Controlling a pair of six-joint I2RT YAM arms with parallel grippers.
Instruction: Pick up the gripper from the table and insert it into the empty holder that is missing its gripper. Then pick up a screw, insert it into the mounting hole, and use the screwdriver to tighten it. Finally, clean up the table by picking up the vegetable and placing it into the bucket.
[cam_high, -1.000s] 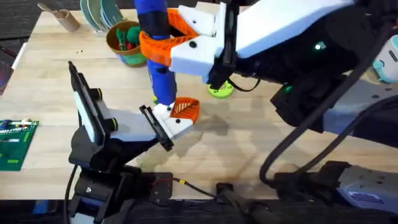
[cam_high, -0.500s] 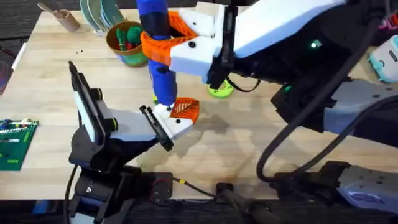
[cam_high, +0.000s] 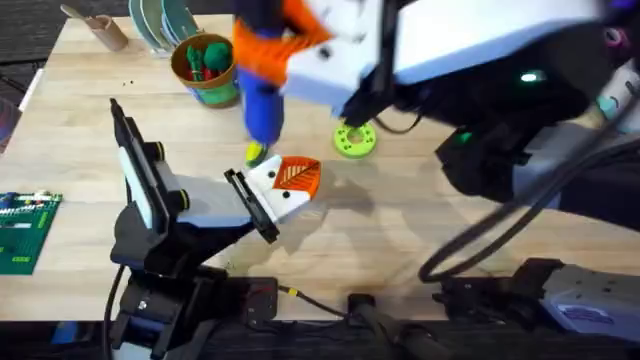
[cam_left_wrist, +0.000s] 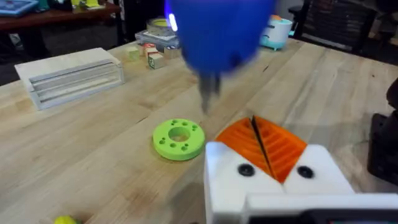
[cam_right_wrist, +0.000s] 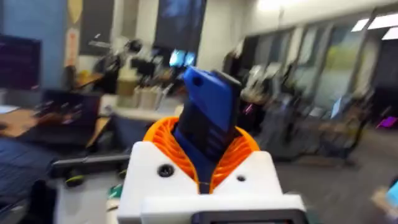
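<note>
Right gripper (cam_right_wrist: 202, 177), clamped on the screwdriver (cam_high: 262, 105), lifts it off the holder (cam_high: 272, 190) — tightening probably done; left gripper (cam_left_wrist: 270, 171) clasps nothing

Blue screwdriver (cam_high: 262, 105), orange ribbed gripper (cam_high: 297, 176), green-yellow ring (cam_high: 354, 139).

Lab — monitors (cam_right_wrist: 15, 62), cluttered benches (cam_right_wrist: 37, 118)

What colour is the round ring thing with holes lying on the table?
Bright green ring, lying flat on the table; the left wrist view shows it best.
</note>
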